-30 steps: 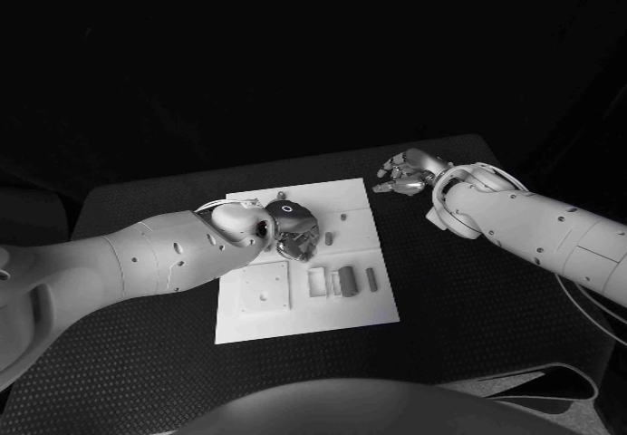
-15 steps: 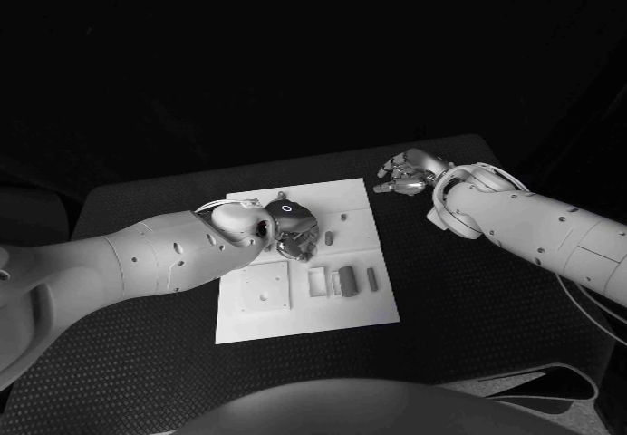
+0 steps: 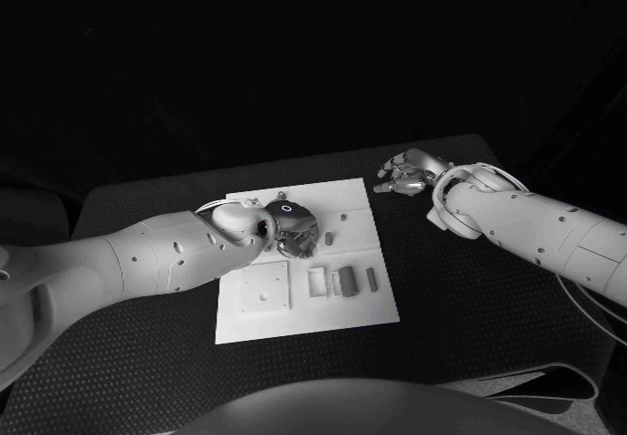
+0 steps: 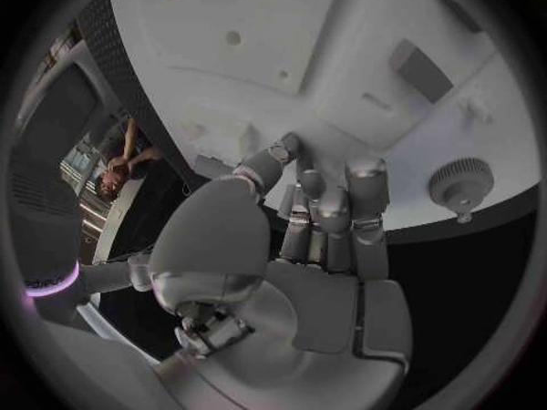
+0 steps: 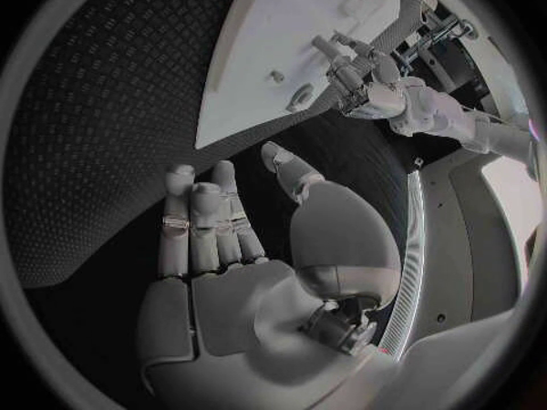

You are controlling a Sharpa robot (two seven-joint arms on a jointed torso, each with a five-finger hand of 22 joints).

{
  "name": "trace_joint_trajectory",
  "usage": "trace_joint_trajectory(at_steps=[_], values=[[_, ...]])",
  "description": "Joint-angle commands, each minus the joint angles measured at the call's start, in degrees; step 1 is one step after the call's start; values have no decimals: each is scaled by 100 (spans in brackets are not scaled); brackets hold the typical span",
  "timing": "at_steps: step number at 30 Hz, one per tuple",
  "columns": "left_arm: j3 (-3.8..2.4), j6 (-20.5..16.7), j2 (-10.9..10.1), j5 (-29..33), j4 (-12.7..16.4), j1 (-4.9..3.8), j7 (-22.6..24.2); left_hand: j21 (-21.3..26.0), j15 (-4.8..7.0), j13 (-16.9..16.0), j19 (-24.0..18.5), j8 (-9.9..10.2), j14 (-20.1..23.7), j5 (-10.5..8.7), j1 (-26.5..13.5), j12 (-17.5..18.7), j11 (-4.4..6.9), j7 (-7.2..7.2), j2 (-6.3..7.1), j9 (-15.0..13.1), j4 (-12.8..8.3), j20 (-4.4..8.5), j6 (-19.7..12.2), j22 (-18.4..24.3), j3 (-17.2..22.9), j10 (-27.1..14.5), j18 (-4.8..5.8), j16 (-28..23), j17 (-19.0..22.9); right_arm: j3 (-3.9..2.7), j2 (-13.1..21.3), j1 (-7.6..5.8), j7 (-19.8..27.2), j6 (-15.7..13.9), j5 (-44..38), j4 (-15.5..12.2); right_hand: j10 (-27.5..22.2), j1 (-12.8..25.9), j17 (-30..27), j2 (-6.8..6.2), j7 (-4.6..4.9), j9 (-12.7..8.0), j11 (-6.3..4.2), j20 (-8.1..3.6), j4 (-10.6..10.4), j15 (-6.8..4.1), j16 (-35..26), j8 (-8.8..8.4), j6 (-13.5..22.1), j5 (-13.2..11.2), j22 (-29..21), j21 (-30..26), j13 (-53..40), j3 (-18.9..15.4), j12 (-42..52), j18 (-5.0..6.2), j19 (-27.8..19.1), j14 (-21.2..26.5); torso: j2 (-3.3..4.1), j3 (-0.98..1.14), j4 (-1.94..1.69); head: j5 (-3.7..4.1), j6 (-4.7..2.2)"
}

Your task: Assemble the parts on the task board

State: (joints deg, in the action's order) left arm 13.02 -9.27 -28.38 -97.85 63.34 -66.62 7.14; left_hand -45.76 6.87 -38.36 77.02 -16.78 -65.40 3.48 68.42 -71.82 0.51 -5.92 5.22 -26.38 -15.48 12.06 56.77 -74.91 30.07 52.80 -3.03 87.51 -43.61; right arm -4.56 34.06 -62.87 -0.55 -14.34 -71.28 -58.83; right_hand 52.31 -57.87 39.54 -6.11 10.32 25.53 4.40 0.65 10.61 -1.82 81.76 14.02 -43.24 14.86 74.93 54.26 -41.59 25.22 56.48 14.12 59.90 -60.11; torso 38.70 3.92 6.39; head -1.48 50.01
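Nothing has shifted: left hand (image 3: pixel 294 232) hovers empty, fingers curled nearly closed, over the task board (image 3: pixel 340 313); right hand (image 3: pixel 407 172) waits part open. Small rigid parts (image 3: pixel 348 280) below look light; pinch their long sides.

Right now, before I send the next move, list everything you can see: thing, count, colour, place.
table: one, black, under everything.
task board: one, white plate, middle of the table.
parts: several, grey, small pieces lying on the task board near its middle; exact count unclear.
gear-shaped part: one, grey, near an edge of the task board.
left hand: one, silver, over the task board, fingers pointing down; nothing seen in it.
right hand: one, silver, over the table beyond the task board's far right corner, holding nothing.
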Motion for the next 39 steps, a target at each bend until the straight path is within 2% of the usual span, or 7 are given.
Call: trace_joint_trajectory(at_steps=[1,10,18,28,35,37,39], values=[[63,433,-13,-184,-74,81,-376,23,-56,9,30,13,3,2,-6,10,-45,-47,-89,46,52,-22,-12,-64,140,-14,-568,-28,-13,0,0,1,34,59,-40,-7,-43,36,-10,3,53,-8,-3,-36,-5,-6,-21,25,1,-4,91,-36,3,-12,28,88,-15,41,-1,-3,2,2,-1],[64,436,-23,-184,-65,81,-359,15,-59,4,5,13,25,-1,-126,-4,-49,-48,-228,70,197,-23,22,-95,394,-56,-571,-35,-30,0,-3,1,35,60,-40,-4,-43,37,-10,2,53,-9,-3,-36,-5,-6,-21,25,1,-4,91,-36,3,-12,29,88,-15,41,3,-9,-3,13,-1],[63,222,-91,-128,-65,81,-328,5,-55,1,6,6,21,-2,-151,-15,-45,-44,-201,71,196,-20,36,-103,422,-55,-575,-28,-37,0,-9,1,36,61,-40,0,-43,37,-10,1,53,-9,-3,-36,-5,-6,-21,25,1,-4,91,-36,4,-12,29,88,-15,41,2,-12,-5,-8,-1],[60,-101,-348,344,57,78,-220,-25,-38,-1,44,-19,-15,-29,-222,-38,-28,-28,-178,66,221,-7,75,-108,441,-18,-584,-9,-50,0,-12,1,46,60,-40,14,-44,39,-10,-1,53,-10,-3,-36,-5,-6,-21,26,2,-4,91,-37,4,-12,30,88,-16,41,0,-20,-7,-33,-1],[49,-226,-597,854,199,71,-144,-32,-37,-1,54,-10,-26,-34,-256,-42,-28,-28,-162,71,231,0,57,-108,431,-9,-592,-7,-52,0,-3,3,52,46,-40,29,-44,40,-10,-2,53,-10,-3,-36,-6,-6,-22,26,2,-4,91,-37,5,-12,30,88,-16,42,-2,-17,-8,-56,-1],[39,-203,-641,1106,228,65,-137,-33,-37,-1,55,-8,-27,-34,-259,-42,-28,-28,-156,73,229,2,52,-108,429,-9,-594,-7,-52,0,0,3,53,50,-40,29,-44,40,-11,-3,53,-10,-3,-36,-5,-6,-22,26,2,-4,91,-38,5,-12,30,88,-16,42,-2,-12,-9,-61,-1],[-10,-224,-691,1257,265,61,-111,-34,-37,0,56,-7,-29,-35,-264,-43,-28,-29,-149,73,229,3,50,-107,427,-8,-596,-7,-53,0,2,3,52,49,-40,26,-44,39,-11,-3,53,-10,-3,-36,-5,-6,-22,26,2,-4,91,-38,5,-11,30,88,-16,42,-3,-14,-11,-68,-1]])
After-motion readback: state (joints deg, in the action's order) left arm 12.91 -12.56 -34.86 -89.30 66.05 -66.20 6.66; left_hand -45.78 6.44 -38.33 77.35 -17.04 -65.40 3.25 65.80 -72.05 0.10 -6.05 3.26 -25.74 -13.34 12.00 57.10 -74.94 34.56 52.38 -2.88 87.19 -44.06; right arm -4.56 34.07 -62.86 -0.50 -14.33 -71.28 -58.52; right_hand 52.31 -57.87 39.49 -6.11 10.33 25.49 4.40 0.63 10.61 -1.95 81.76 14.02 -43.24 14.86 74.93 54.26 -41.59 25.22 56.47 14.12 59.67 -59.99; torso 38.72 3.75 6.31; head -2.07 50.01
